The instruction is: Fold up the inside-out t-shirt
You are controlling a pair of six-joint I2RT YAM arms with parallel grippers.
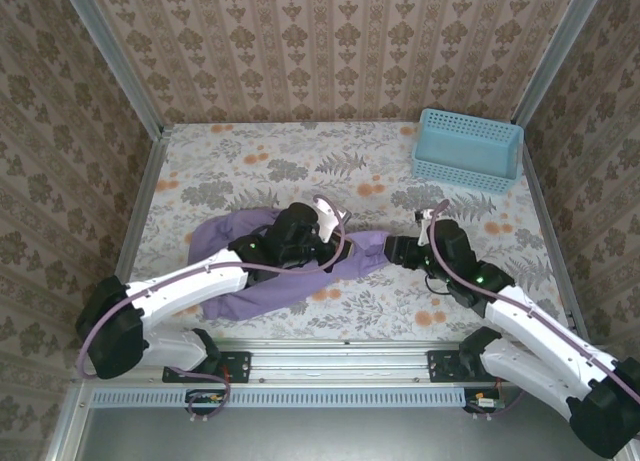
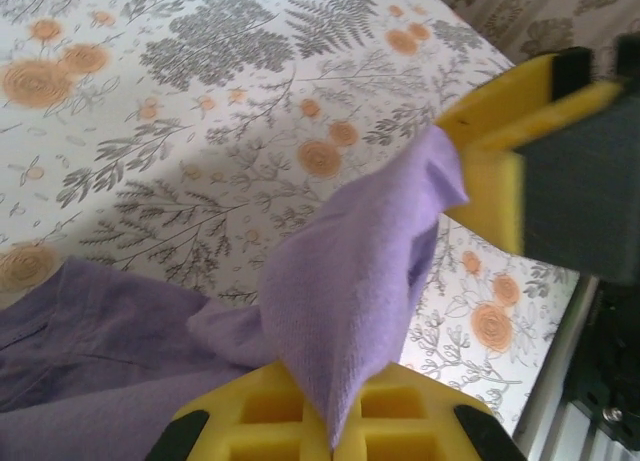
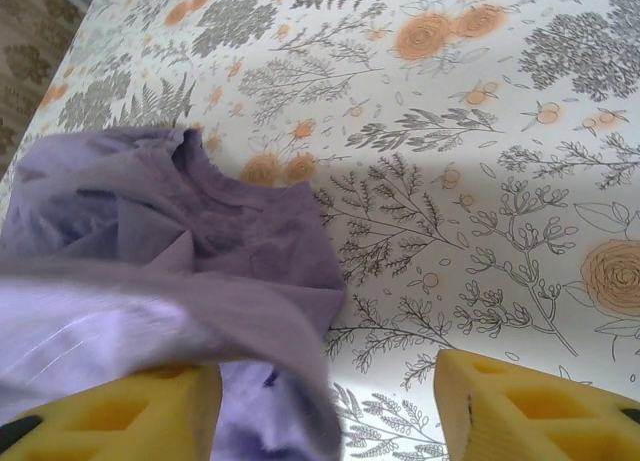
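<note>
Two arms reach in over the floral-printed bench (image 1: 250,161), and the inside-out t-shirt (image 1: 262,281) lies between them. It is a soft lavender heap bunched at the near-left of the surface, under and beside the left arm. Its cloth is matte and finely knit, creased into loose rolls rather than spread flat, and no lettering can be made out. A narrow band of fabric stretches from the heap to the right, raised off the bench.

The left claw (image 2: 322,421) is clenched on that band. Its yellow, blocky fingers (moulded with square hollows) press together with a tapering fold of purple cloth pinched between them. The fold rises from there and ends against a yellow finger of the right claw (image 1: 397,251).

The right claw stands released, its two wedge-shaped yellow fingers well apart with bare bench showing between them. Cloth drapes over one finger and hangs beside it, but nothing is squeezed between the pair. Beyond it, a curved seam like a neckline lies rumpled on the bench.

A pale blue basket (image 1: 468,151), rectangular with latticed walls, sits at the far-right corner, well apart from the shirt. Damask-patterned walls (image 1: 330,51) enclose the bench.
</note>
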